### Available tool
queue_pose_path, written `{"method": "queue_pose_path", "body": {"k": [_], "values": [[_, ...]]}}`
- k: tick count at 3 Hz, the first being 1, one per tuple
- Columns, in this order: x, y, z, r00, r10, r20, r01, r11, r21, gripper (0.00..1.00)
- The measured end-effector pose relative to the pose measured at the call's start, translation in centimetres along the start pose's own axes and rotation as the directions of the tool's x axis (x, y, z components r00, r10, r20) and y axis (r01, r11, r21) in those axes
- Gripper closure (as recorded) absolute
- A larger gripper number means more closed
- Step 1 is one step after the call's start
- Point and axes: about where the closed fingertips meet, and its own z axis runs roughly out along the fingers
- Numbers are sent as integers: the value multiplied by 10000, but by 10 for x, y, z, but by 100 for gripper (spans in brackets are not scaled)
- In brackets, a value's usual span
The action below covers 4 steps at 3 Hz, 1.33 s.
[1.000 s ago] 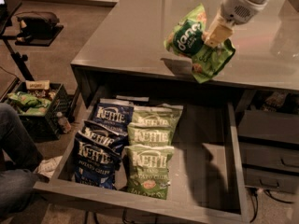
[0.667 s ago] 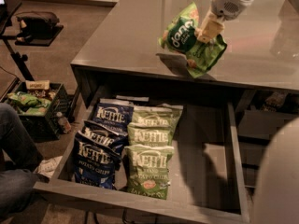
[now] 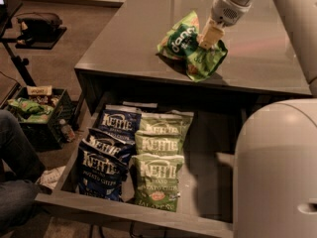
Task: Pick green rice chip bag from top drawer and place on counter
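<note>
The green rice chip bag (image 3: pixel 190 49) is bright green with a dark round patch and white letters. It rests tilted on the counter (image 3: pixel 133 29), near its front edge. My gripper (image 3: pixel 208 37) comes down from the upper right and is shut on the bag's right side. The top drawer (image 3: pixel 208 148) stands pulled open below the counter. It holds blue Kettle bags (image 3: pixel 106 152) on the left and olive-green Kettle bags (image 3: pixel 157 162) beside them.
My arm's white body (image 3: pixel 277 167) fills the lower right and covers the drawer's right end. A person's leg (image 3: pixel 15 172) is at the lower left. A black crate (image 3: pixel 34 110) with green bags stands on the floor at left.
My gripper has carried the green bag leftward and down, from above the counter's right part to resting near the front edge. My arm's body now covers the lower right.
</note>
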Motion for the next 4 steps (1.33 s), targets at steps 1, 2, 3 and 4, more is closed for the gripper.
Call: {"method": "queue_pose_path", "body": {"k": [1,2,3,4], "values": [[-1,-3,3,10000,4,41,-4,10000,39,82],[-1,-3,3,10000,4,41,-4,10000,39,59],[-1,-3,3,10000,4,41,-4,10000,39,36],[-1,-3,3,10000,4,41,-4,10000,39,13]]}}
